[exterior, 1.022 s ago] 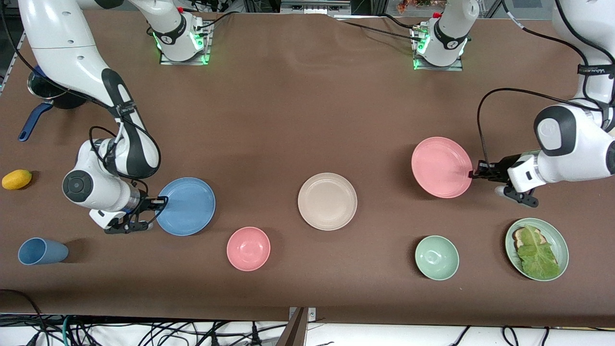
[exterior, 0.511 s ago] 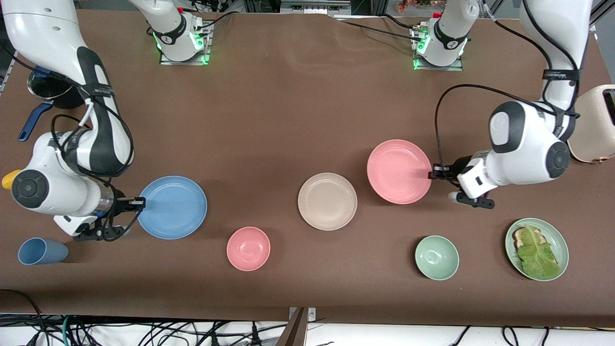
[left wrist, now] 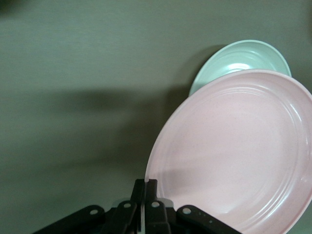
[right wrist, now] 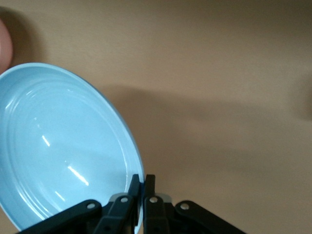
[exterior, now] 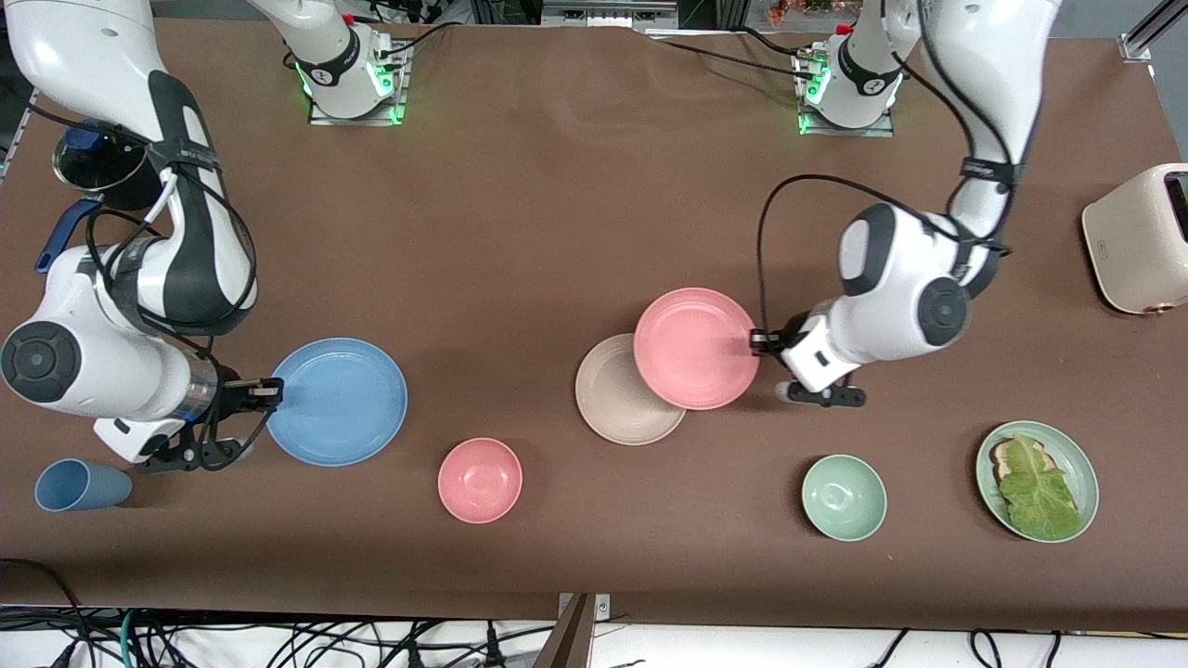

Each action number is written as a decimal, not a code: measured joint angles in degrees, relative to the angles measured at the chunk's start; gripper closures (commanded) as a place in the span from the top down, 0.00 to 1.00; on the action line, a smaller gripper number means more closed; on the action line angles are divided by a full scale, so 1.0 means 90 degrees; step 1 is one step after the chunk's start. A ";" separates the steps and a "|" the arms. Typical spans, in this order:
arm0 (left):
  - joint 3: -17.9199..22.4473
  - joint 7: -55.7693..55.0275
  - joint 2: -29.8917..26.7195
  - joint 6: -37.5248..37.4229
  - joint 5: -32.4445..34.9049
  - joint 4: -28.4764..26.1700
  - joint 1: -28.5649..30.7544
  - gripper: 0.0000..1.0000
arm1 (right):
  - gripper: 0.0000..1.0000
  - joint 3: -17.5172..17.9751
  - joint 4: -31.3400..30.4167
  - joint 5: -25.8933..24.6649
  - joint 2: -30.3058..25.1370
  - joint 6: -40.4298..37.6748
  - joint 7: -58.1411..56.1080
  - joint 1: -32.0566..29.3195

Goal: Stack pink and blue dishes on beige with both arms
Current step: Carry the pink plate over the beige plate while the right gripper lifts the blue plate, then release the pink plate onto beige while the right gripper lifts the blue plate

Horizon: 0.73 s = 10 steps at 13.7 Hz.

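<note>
The pink plate [exterior: 696, 348] hangs in the air, partly over the beige plate [exterior: 613, 404], which lies mid-table. My left gripper [exterior: 755, 343] is shut on the pink plate's rim on the side toward the left arm's end. In the left wrist view the pink plate [left wrist: 234, 156] is tilted, the left gripper [left wrist: 145, 184] pinches its edge, and the beige plate's rim [left wrist: 239, 53] shows past it. My right gripper [exterior: 269, 390] is shut on the rim of the blue plate [exterior: 339, 401], held well above the table. The right wrist view shows the blue plate [right wrist: 63, 146] in the right gripper [right wrist: 142, 181].
Nearer the camera stand a pink bowl [exterior: 480, 480], a mint-green bowl [exterior: 844, 497] and a green plate with lettuce and toast [exterior: 1077, 464]. A blue cup [exterior: 79, 484] lies by the right arm. A pot [exterior: 93, 160] and a toaster [exterior: 1137, 237] sit at the table's ends.
My left arm has carried the pink plate toward the table's middle, until it overlaps the beige plate. My right arm has lifted the blue plate and drawn it slightly toward its own end.
</note>
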 measured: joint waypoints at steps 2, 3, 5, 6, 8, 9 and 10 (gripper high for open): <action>-0.0002 -0.0347 0.0169 0.0217 0.0000 0.0053 -0.0268 0.00 | 0.00 0.0005 0.0109 0.0000 0.0000 -0.0093 0.0187 0.0160; -0.0002 -0.0470 0.0242 0.0313 0.0000 0.0061 -0.0355 0.00 | 0.00 0.0007 0.0124 0.0000 0.0001 -0.0106 0.0309 0.0246; -0.0001 -0.0662 0.0392 0.0564 0.0000 0.0066 -0.0489 0.00 | 0.00 0.0011 0.0128 0.0009 0.0007 -0.0114 0.0605 0.0409; -0.0002 -0.0770 0.0467 0.0687 0.0000 0.0069 -0.0559 0.00 | 0.00 0.0011 0.0129 0.0030 0.0011 -0.0115 0.0734 0.0472; -0.0004 -0.1027 0.0615 0.0944 0.0000 0.0082 -0.0735 0.00 | 0.00 0.0011 0.0132 0.0145 0.0013 -0.0118 0.0898 0.0529; -0.0005 -0.1125 0.0698 0.1046 0.0000 0.0132 -0.0817 0.00 | 0.00 0.0012 0.0134 0.0207 0.0013 -0.0120 0.0966 0.0536; -0.0004 -0.1181 0.0784 0.1088 0.0000 0.0222 -0.0867 0.00 | 0.00 0.0013 0.0138 0.0242 0.0013 -0.0123 0.1018 0.0553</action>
